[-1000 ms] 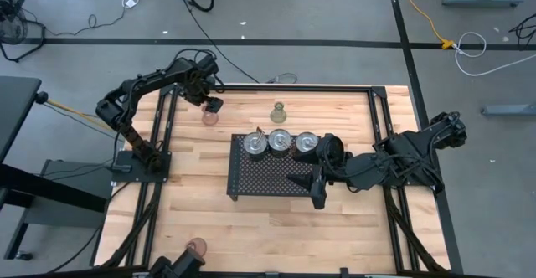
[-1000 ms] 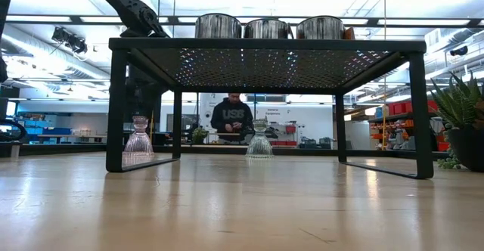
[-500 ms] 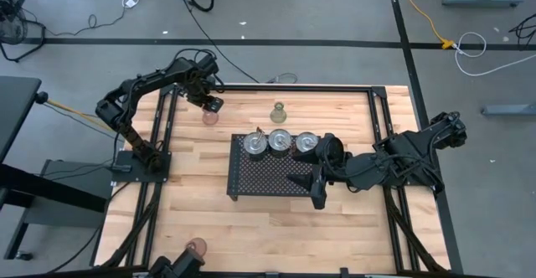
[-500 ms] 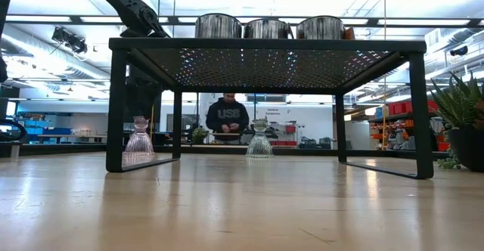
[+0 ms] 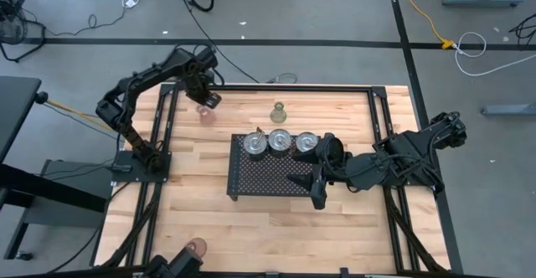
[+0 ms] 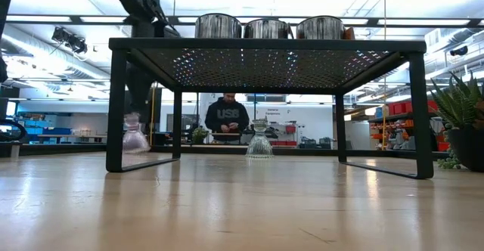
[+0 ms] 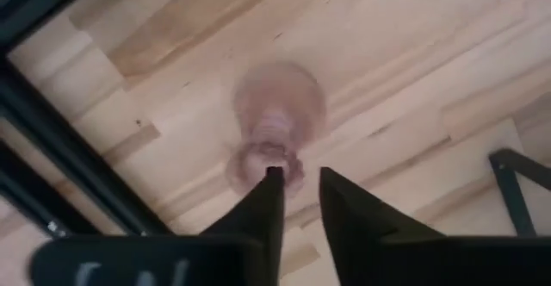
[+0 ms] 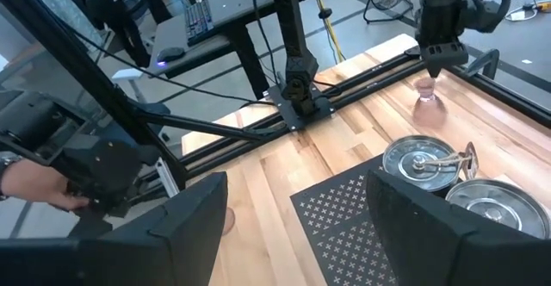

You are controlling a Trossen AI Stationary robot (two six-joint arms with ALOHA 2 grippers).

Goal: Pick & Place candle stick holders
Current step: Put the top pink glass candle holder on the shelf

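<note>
left tool (image 7: 295,176) pinched shut on pink glass holder (image 7: 277,131), lifted clear of counter (image 5: 352,219); best kept upright, carried slowly; right tool (image 8: 297,226) half open, empty.

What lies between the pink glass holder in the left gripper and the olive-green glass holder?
In the high view only bare wooden tabletop separates the pink glass holder, held by the left gripper, from the olive-green glass holder.

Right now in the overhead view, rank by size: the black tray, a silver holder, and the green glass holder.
1. black tray
2. silver holder
3. green glass holder, smallest

All sit at similar camera distance, so the order looks reliable.
</note>
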